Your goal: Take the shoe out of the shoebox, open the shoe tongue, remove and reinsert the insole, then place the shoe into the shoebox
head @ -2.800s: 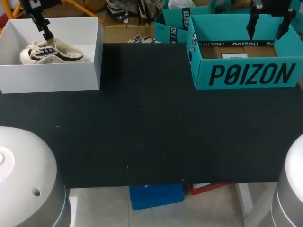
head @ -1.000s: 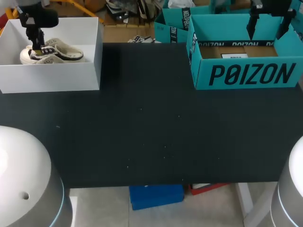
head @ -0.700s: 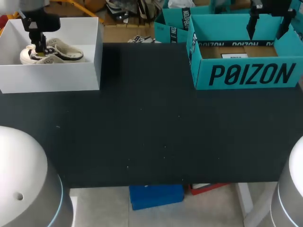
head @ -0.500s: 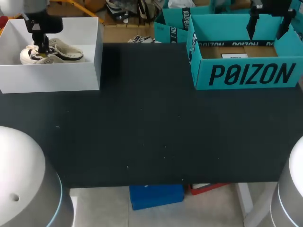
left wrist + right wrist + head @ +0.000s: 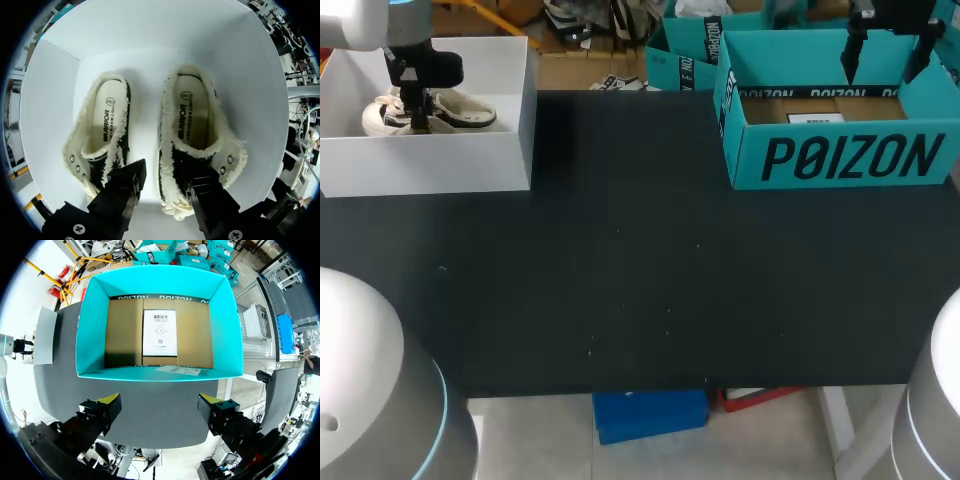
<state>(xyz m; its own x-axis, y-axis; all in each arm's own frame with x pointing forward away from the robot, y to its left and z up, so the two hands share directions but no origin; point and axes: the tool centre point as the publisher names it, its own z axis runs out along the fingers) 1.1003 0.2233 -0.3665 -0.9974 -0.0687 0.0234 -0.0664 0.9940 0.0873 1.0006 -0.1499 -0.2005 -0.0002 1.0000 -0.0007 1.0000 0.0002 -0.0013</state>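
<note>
White box (image 5: 470,165) at the counter's (image 5: 640,280) far left holds both shoes, and the left tool (image 5: 167,176) hangs spread open astride the front of one shoe (image 5: 192,127), probably lined up to pinch it out, while the right tool (image 5: 161,401) hovers open over the teal box (image 5: 90,340).

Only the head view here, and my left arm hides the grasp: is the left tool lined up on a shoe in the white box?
Observer: The left tool is open, its fingers straddling the black front of one cream-and-black fleecy shoe in the white cardboard shoebox.
Operator: Anything beside it?
Observer: A second matching shoe lies alongside; one finger seems to come down between the two.
Operator: Insoles in?
Observer: Both shoes show cream printed insoles lying flat inside.
</note>
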